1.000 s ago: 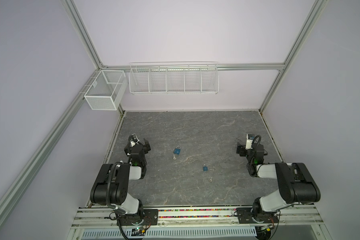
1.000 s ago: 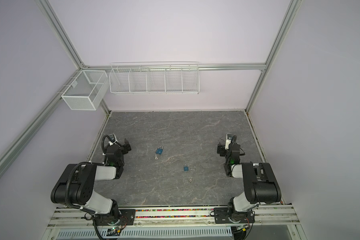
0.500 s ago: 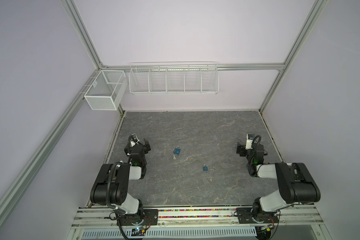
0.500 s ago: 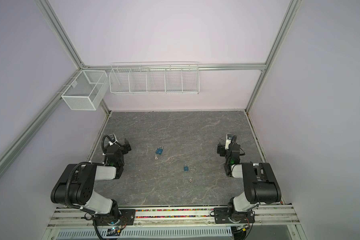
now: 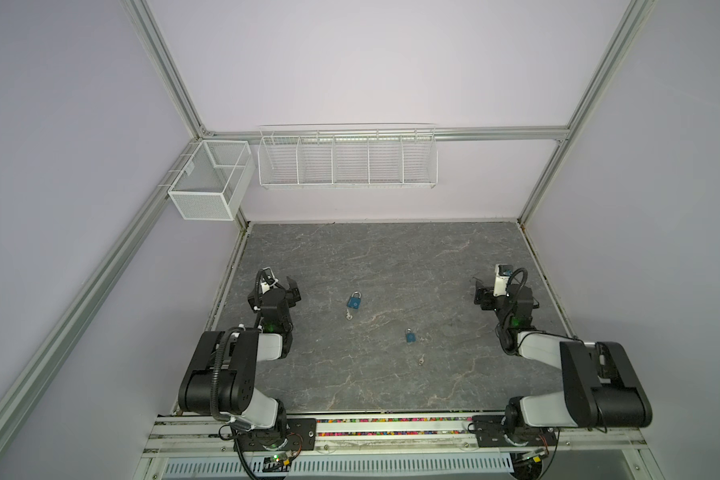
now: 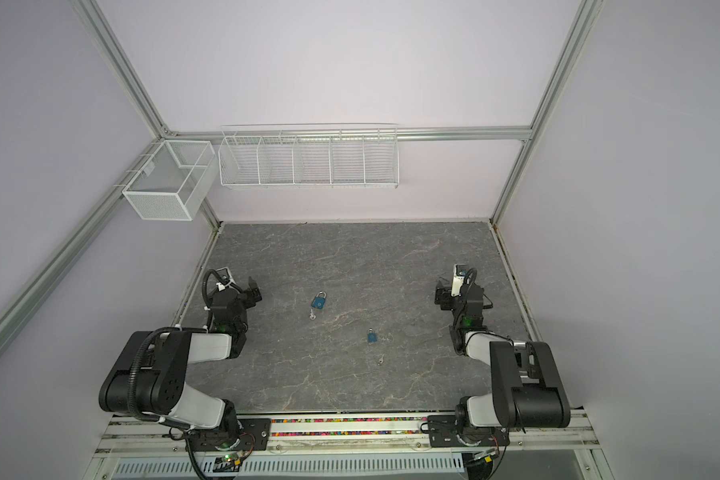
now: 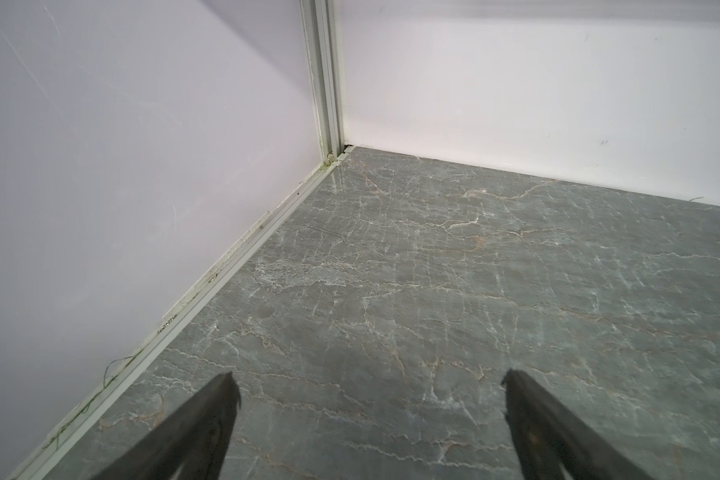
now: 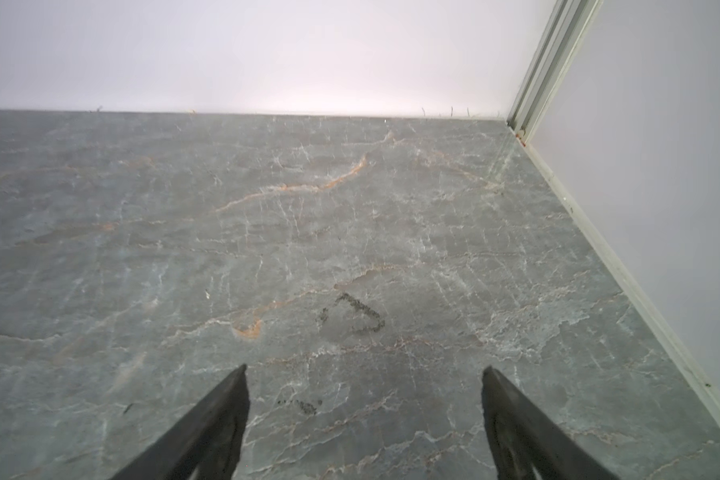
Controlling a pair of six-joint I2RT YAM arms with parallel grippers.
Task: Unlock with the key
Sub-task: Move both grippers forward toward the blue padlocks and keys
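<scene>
Two blue padlocks lie on the grey marble table in both top views. The larger padlock (image 5: 354, 301) (image 6: 319, 301) is mid-table, with a small silver key (image 5: 349, 316) (image 6: 312, 316) right at its near end; whether that key sits in the lock I cannot tell. A smaller padlock (image 5: 410, 336) (image 6: 372, 336) lies nearer the front, with a second loose key (image 5: 421, 360) (image 6: 380, 360) just in front of it. My left gripper (image 5: 278, 287) (image 7: 371, 382) stands open and empty near the left edge. My right gripper (image 5: 506, 296) (image 8: 364, 374) is open and empty near the right edge. Neither wrist view shows a padlock or key.
White wire baskets hang on the back wall (image 5: 347, 158) and in the left corner (image 5: 208, 183). Lilac walls and aluminium frame posts enclose the table (image 5: 391, 257) on three sides. In the right wrist view a dark scuff mark (image 8: 356, 313) shows on the marble.
</scene>
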